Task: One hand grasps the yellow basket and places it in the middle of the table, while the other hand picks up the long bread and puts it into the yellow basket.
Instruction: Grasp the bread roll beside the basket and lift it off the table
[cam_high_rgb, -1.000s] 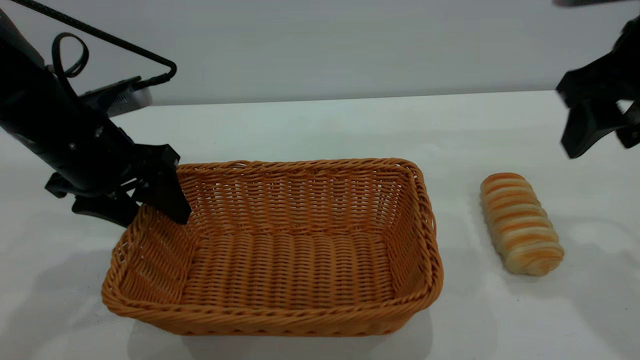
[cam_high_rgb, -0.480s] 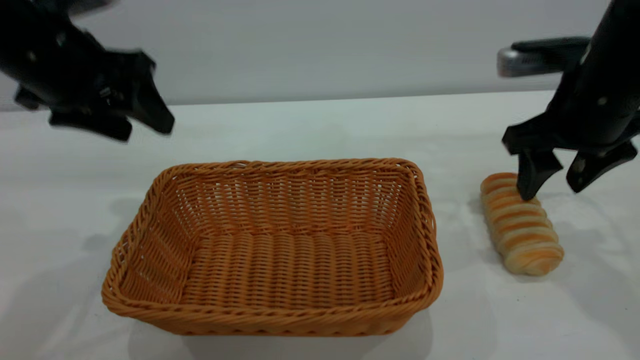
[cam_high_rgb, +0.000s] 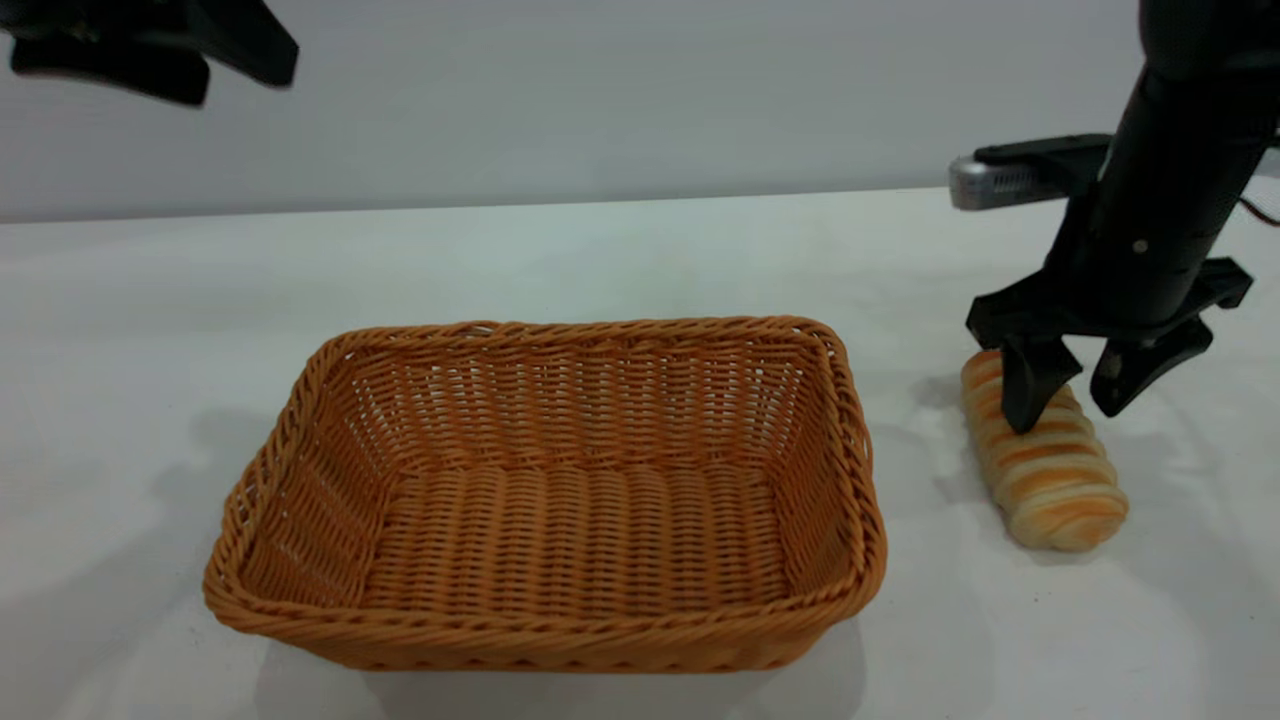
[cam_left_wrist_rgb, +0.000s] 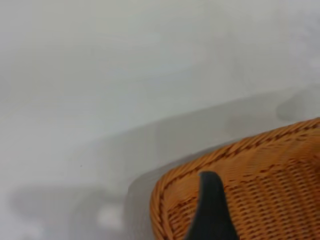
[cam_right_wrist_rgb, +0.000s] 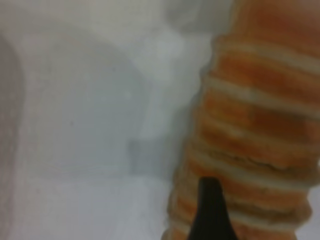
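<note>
Lower now, right claw (cam_high_rgb: 1075, 405) astride long bread (cam_high_rgb: 1050, 475) (lengthwise toward camera).

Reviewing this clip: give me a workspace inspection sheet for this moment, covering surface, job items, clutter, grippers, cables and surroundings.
Surface: white table, a few tiny specks.
Yellow basket: upright, empty, mid-table, nothing gripping it.
Long bread: lying flat on the table, outside the basket, at its right side.
Clutter: nothing seen.
Left gripper: raised high at the upper left, clear of the basket.
Right gripper: open, pointing down over the bread's far end; one finger overlaps the bread, the other is beside it.
Cables: thin red wire at the right edge behind the right arm.
Surroundings: plain grey wall.
</note>
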